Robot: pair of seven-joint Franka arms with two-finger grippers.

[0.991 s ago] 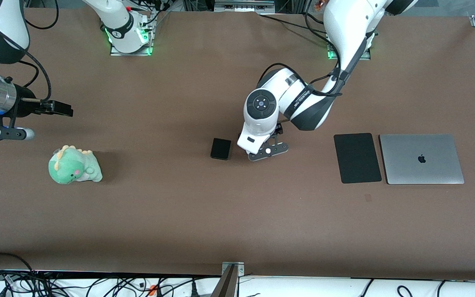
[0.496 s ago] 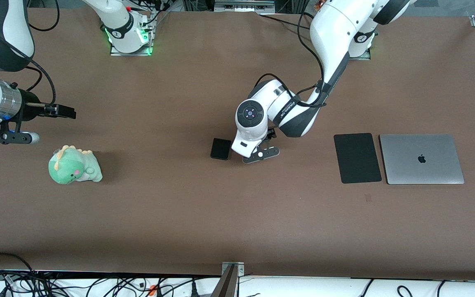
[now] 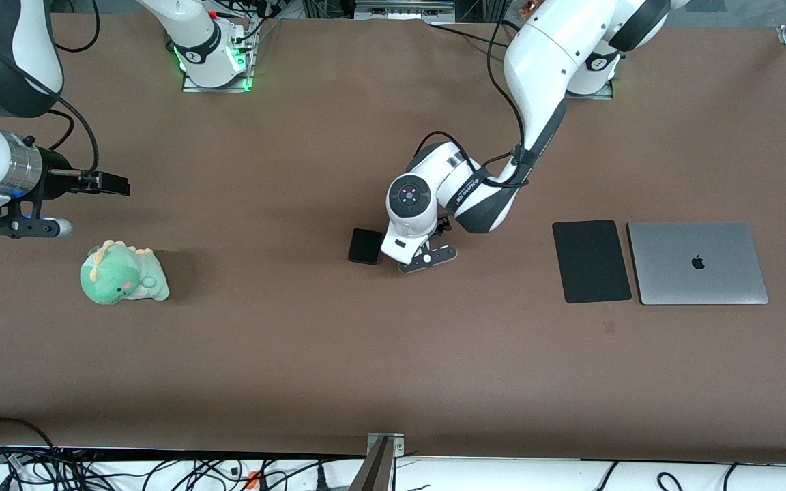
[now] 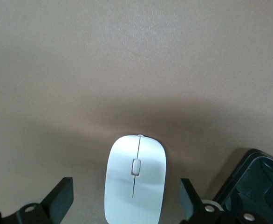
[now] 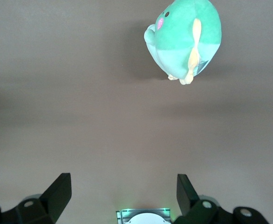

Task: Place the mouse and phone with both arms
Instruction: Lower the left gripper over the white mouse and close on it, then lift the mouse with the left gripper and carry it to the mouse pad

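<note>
The white mouse (image 4: 135, 179) lies on the brown table, between the open fingers of my left gripper (image 4: 126, 198), which is low over it without touching. In the front view the left arm's wrist (image 3: 408, 204) hides the mouse. The black phone (image 3: 366, 246) lies flat right beside that wrist, toward the right arm's end; its corner shows in the left wrist view (image 4: 257, 179). My right gripper (image 3: 112, 183) is open and empty, in the air at the right arm's end of the table, and it also shows in the right wrist view (image 5: 122, 193).
A green plush dinosaur (image 3: 122, 273) sits below the right gripper in the front view and shows in the right wrist view (image 5: 185, 39). A flat black mat (image 3: 591, 260) and a closed grey laptop (image 3: 697, 262) lie side by side toward the left arm's end.
The left arm's wrist has moved toward the phone and now stands right beside it. The right gripper has crept a little toward the table's middle.
</note>
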